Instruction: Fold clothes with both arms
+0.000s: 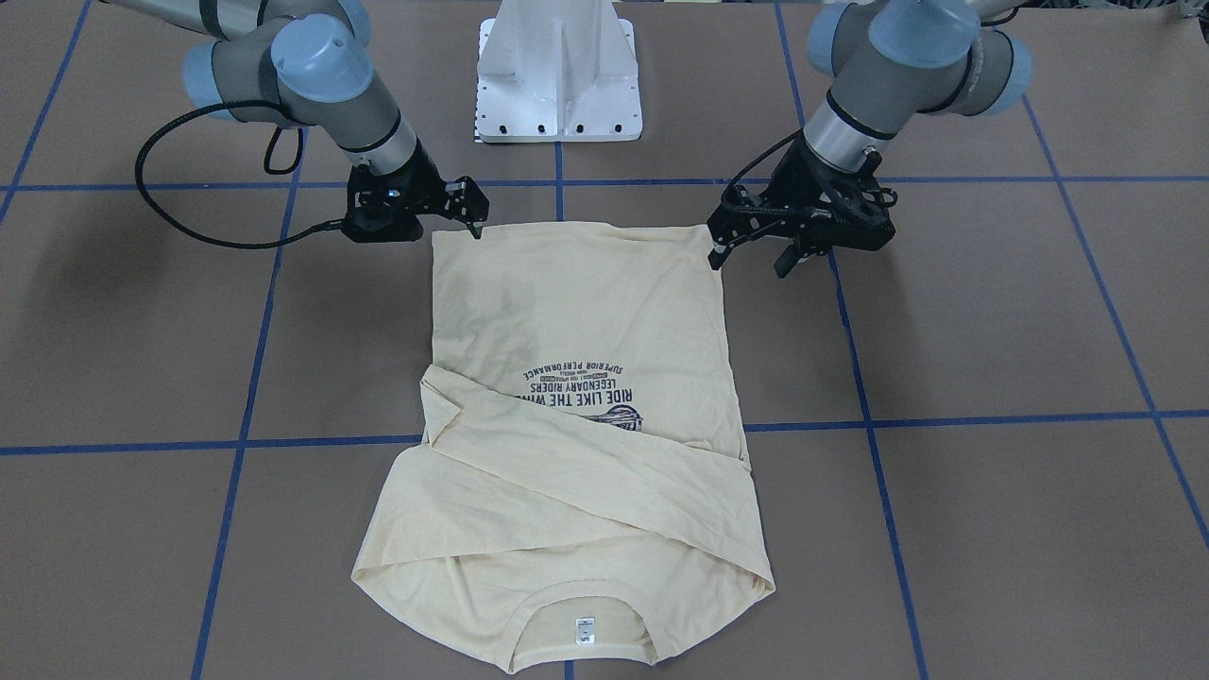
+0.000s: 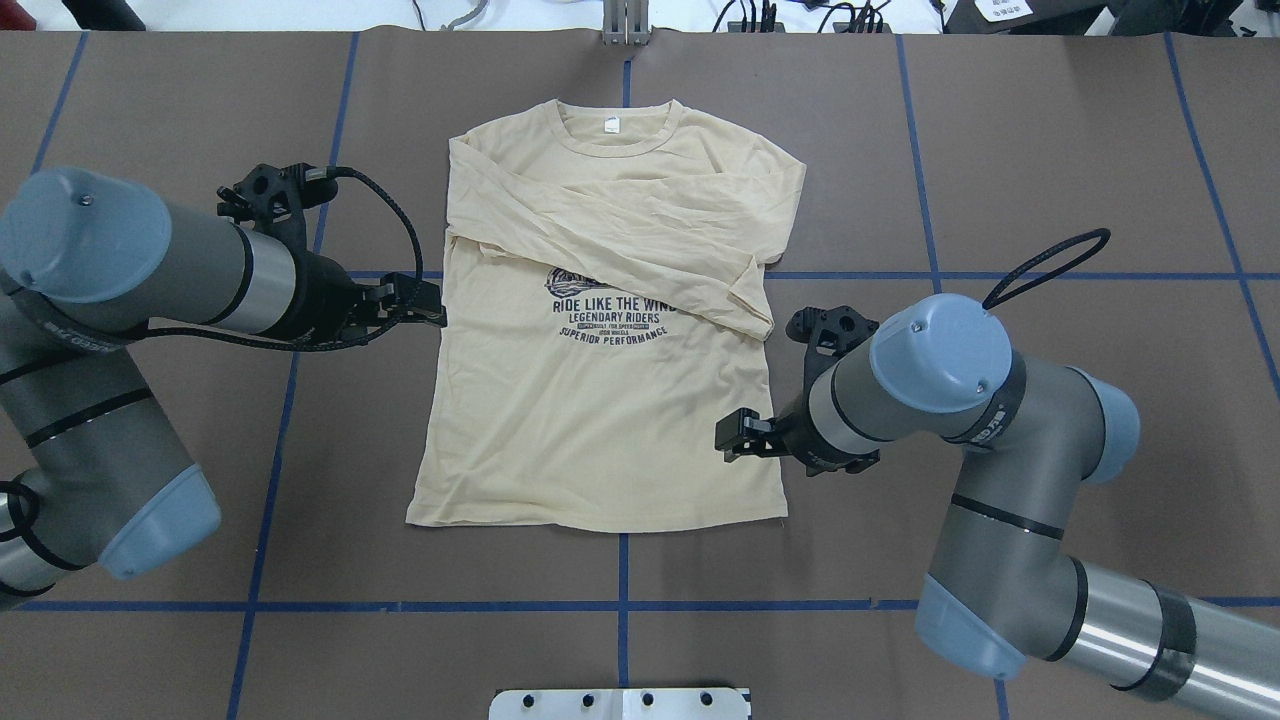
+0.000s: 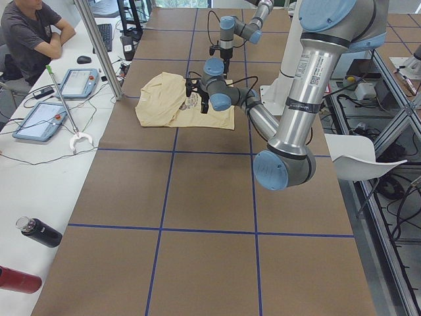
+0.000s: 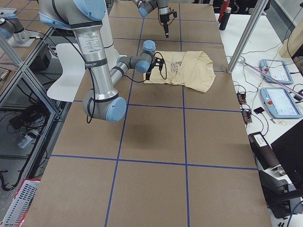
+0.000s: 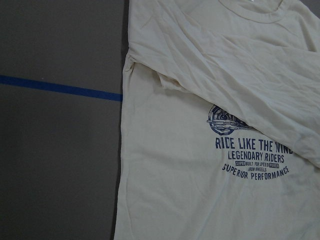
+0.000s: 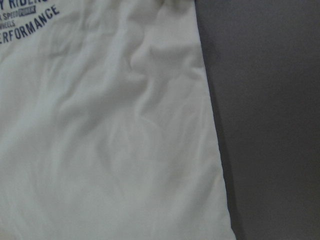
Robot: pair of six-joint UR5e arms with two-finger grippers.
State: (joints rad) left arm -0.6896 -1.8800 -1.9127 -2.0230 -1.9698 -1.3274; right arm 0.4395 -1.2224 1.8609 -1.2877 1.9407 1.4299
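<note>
One T-shirt (image 2: 600, 420) between left gripper (image 2: 430, 303), right gripper (image 2: 730, 437)

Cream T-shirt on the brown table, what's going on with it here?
The pale cream-yellow long-sleeved T-shirt with navy print is partway through being folded. It lies flat, print up, both sleeves folded across the chest, hem toward the robot. The left pincer hangs open above one side edge, the right pincer above the other. Neither seems to hold cloth. The body is not yet folded.

The T-shirt (image 2: 600, 430) is thin, matt, creased cloth; the table (image 2: 1050, 130) matt brown paper; the pedestal (image 1: 559, 71) smooth white metal
</note>
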